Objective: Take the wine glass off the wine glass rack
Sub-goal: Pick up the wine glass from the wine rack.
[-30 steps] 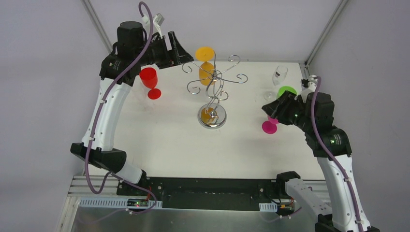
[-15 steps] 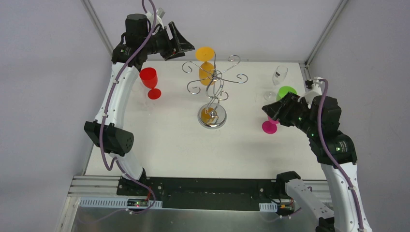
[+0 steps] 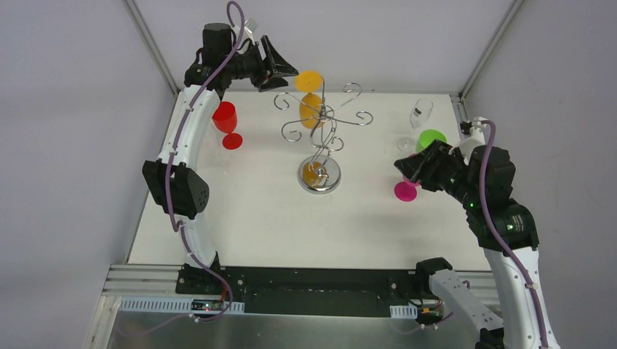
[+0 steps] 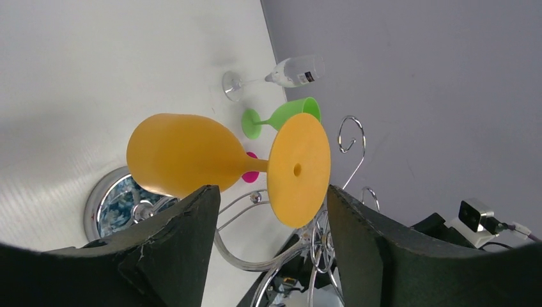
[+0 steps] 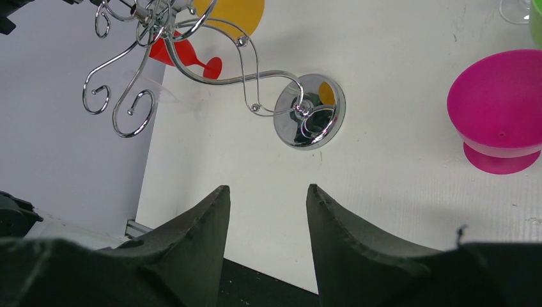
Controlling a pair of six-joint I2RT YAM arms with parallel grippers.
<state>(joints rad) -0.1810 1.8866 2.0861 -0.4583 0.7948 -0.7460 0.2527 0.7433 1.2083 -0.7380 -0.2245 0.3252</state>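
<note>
Left wrist view: the left gripper [image 4: 271, 195] stands open and empty, its dark fingers [image 4: 185, 249] framing the foot of the orange wine glass [image 4: 179, 160]. The glass hangs upside down straight ahead, its foot caught in the curled arms of the wine glass rack [image 3: 320, 180]. Whether the foot is already between the fingertips cannot be told. The side-on approach, level with the stem, looks set for a pinch and an outward slide. Beyond it, a pink glass [image 3: 405, 190], a green glass [image 4: 291, 115] and a clear glass [image 4: 294, 69] sit on the white table [image 3: 247, 211]. The right gripper [image 5: 266, 192], likewise open and empty, hangs beside the pink glass, apparently keeping clear. Pale walls [image 3: 65, 145] and aluminium frame posts [image 3: 150, 43] enclose the cell.
</note>
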